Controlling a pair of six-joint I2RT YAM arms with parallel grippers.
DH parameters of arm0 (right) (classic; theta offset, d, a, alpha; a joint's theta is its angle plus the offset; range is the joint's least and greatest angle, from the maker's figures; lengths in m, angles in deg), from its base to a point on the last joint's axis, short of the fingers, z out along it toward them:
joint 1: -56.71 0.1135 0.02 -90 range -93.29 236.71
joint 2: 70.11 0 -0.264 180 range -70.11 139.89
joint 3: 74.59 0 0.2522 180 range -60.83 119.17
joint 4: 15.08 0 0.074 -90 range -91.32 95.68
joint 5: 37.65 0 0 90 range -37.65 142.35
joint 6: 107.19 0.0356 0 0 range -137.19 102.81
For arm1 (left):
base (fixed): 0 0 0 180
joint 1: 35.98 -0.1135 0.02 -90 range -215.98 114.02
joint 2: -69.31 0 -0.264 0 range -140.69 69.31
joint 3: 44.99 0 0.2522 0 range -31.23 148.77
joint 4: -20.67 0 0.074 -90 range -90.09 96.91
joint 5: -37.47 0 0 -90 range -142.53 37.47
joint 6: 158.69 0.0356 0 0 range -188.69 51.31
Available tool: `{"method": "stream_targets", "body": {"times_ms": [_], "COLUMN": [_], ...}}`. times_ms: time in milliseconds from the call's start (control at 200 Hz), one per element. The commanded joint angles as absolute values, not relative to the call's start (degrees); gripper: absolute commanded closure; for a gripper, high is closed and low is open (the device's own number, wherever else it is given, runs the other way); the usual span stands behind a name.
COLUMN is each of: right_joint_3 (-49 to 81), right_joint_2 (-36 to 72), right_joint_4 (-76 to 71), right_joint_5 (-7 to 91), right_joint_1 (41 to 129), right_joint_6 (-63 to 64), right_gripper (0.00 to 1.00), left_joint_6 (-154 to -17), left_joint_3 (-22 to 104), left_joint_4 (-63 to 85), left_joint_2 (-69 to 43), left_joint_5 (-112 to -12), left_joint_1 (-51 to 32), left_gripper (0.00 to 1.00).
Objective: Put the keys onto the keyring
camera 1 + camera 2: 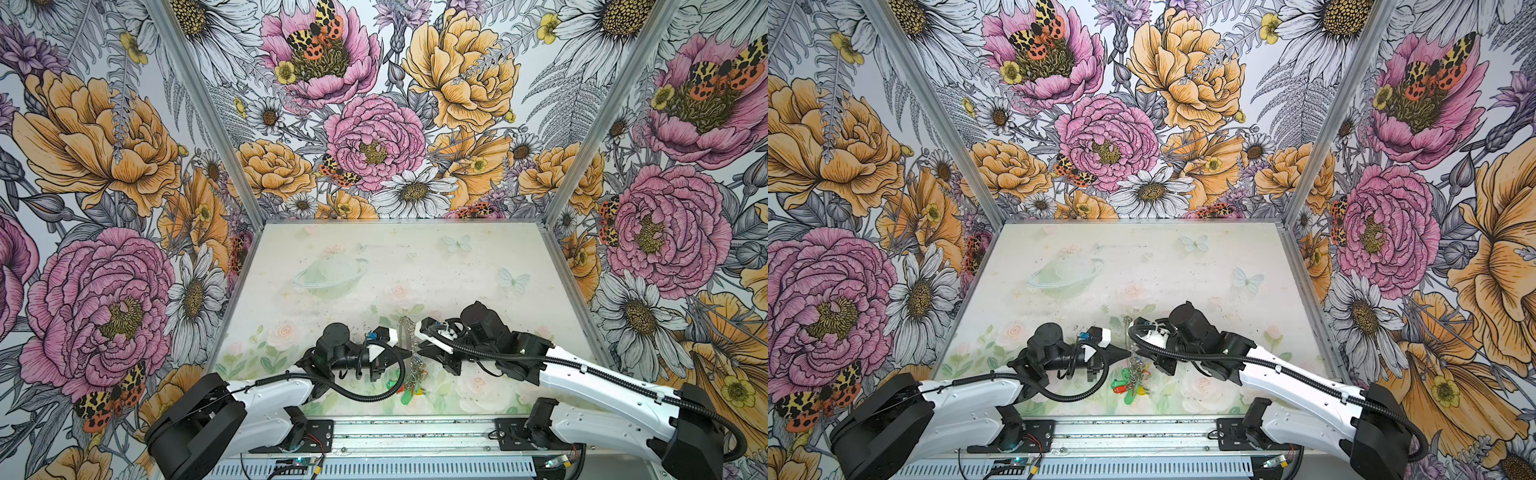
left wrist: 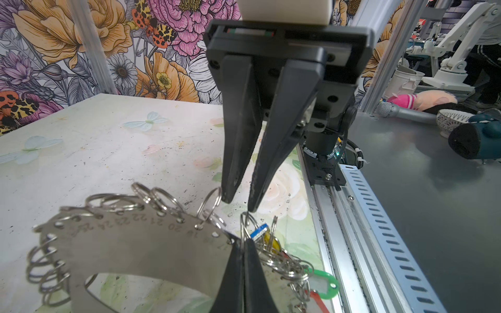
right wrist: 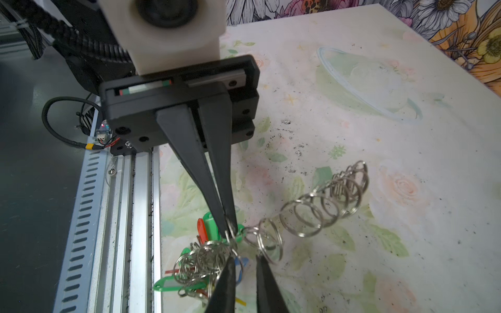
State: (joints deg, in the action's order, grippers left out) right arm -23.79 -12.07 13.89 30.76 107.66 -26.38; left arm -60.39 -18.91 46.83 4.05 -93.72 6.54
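- My left gripper reaches in from the left, near the front edge of the table. Its fingers are pressed together and pinch the keyring near the middle of its length.
- The keyring stands on edge between the two grippers in both top views. It runs from near to far, with its flat face turned towards my left arm. The left wrist view shows stamped numbers beside the holes along its rim, and wire rings threaded through those holes. I cannot tell whether its far end touches the table.
- The keys show mainly as the blue tag with its white label. It hangs just right of the left fingertips, in a tangle of wire rings on the near half of the band. From the right wrist the blue tag sits close in front of the right fingertips. I cannot pick out the metal key, and I cannot tell which ring, if any, carries the tag.
- A bunch of coloured tags in green, red and yellow hangs from that tangle, nearer to me than both grippers.
- My right gripper comes in from the right and faces the left one tip to tip. Its fingers stand slightly apart with a clear gap and grip nothing. One tip is right at a wire ring beside the blue tag.
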Motion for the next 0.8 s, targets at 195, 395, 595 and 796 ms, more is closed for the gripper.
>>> {"method": "stream_targets", "body": {"times_ms": [195, 395, 595, 796], "right_joint_3": [-27.7, -28.3, -28.0, -28.1], "right_joint_2": [-11.1, -9.5, -6.1, -3.9], "right_joint_4": [3.2, 3.1, 1.6, 0.4], "right_joint_5": [25.4, 29.5, 27.0, 27.0], "right_joint_1": [107.4, 107.3, 107.5, 108.4], "right_joint_6": [-23.3, -23.4, -22.8, -22.9], "right_gripper": [0.9, 0.9, 0.95, 1.0], "left_joint_6": [-61.1, -61.3, -62.3, -62.6], "left_joint_3": [-19.2, -19.5, -19.7, -20.2], "left_joint_4": [51.3, 51.5, 53.8, 54.3], "left_joint_2": [5.8, 6.5, 6.0, 6.5], "left_joint_5": [-94.0, -94.2, -94.3, -94.0], "left_joint_1": [6.3, 6.1, 5.9, 5.5], "left_gripper": [1.0, 1.0, 1.0, 1.0]}}
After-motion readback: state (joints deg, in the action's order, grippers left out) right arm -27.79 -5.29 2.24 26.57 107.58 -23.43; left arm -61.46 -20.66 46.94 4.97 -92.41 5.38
